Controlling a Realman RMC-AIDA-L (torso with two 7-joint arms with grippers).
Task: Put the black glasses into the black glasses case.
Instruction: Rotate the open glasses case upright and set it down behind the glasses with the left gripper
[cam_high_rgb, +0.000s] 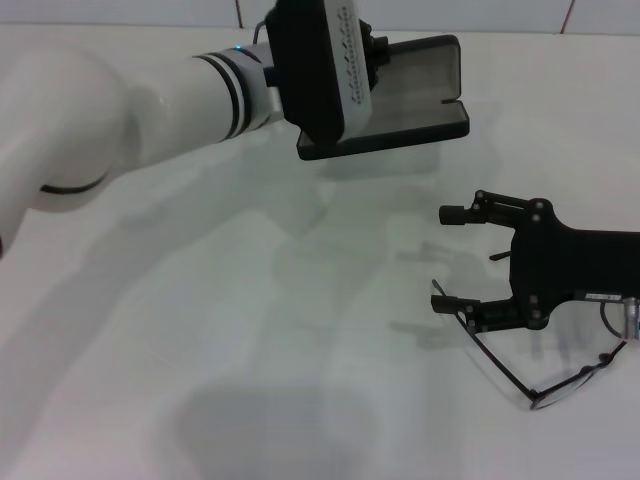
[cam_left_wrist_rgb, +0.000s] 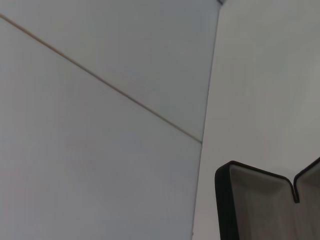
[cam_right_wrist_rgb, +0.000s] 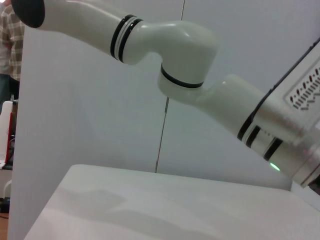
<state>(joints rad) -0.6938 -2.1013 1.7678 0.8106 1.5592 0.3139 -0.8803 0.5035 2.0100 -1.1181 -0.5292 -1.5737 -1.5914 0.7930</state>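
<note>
The black glasses case (cam_high_rgb: 405, 95) is open at the back of the table, grey lining up. My left gripper (cam_high_rgb: 372, 60) is at the case's left end, its fingers partly hidden behind its own body. The left wrist view shows one corner of the open case (cam_left_wrist_rgb: 257, 205). The black glasses (cam_high_rgb: 545, 388) lie on the table at the front right, thin frame and temple arms spread out. My right gripper (cam_high_rgb: 445, 258) is open and empty. It points left, and its lower finger (cam_high_rgb: 455, 305) is right over one of the glasses' temple arms.
The white table (cam_high_rgb: 200, 350) spreads out to the front and left. A tiled wall (cam_high_rgb: 500, 15) rises behind the case. The right wrist view shows the left arm (cam_right_wrist_rgb: 190, 65) above the table.
</note>
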